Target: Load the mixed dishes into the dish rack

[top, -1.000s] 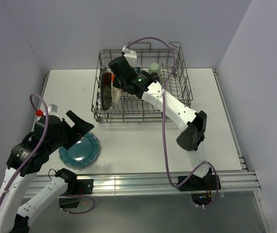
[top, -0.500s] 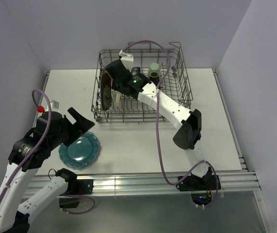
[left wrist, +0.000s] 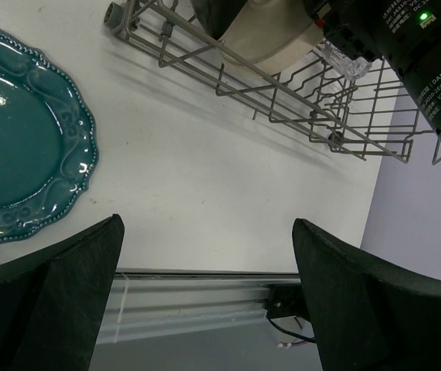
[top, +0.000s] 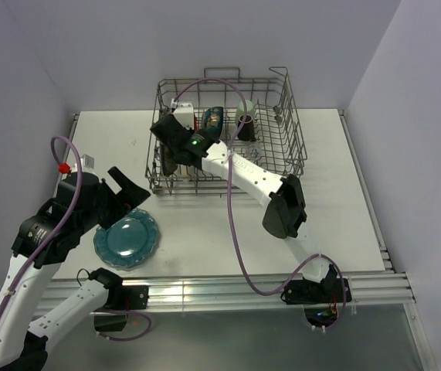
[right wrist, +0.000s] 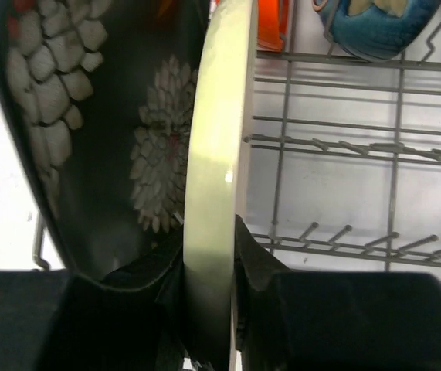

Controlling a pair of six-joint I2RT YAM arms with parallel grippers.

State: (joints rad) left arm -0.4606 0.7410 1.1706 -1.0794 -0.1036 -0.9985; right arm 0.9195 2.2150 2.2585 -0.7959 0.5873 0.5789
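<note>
A white table [top: 228,224] is filling the middle of the scene, and the dish rack [top: 286,147] is sitting on its far half, close to the back wall [top: 205,39]. Pale lavender walls are closing in behind the rack and on both sides of it. On the near side of the rack, past the table's edge, a band of aluminium rails [top: 228,287] is running across, with a grey strip of floor showing below it. Purple cables [top: 232,232] are looping along both arms.

The teal scalloped plate [top: 127,239] is lying flat on the bare tabletop, near and left of the rack and apart from it. The left gripper [top: 131,193] is hovering high above the plate's rack-side rim, its fingers [left wrist: 66,294] spread wide and touching nothing.

The right gripper [right wrist: 208,270] is reaching into the rack's left end, its fingers pinching the edge of the cream round plate [right wrist: 216,154], which is standing on edge among the tines. The black square floral plate [right wrist: 120,131] is standing right beside it, toward the rack's left wall. The red-orange bowl [right wrist: 270,23] is showing just behind the two plates. The pale green cup [top: 245,108] is sitting at the rack's far side.
</note>
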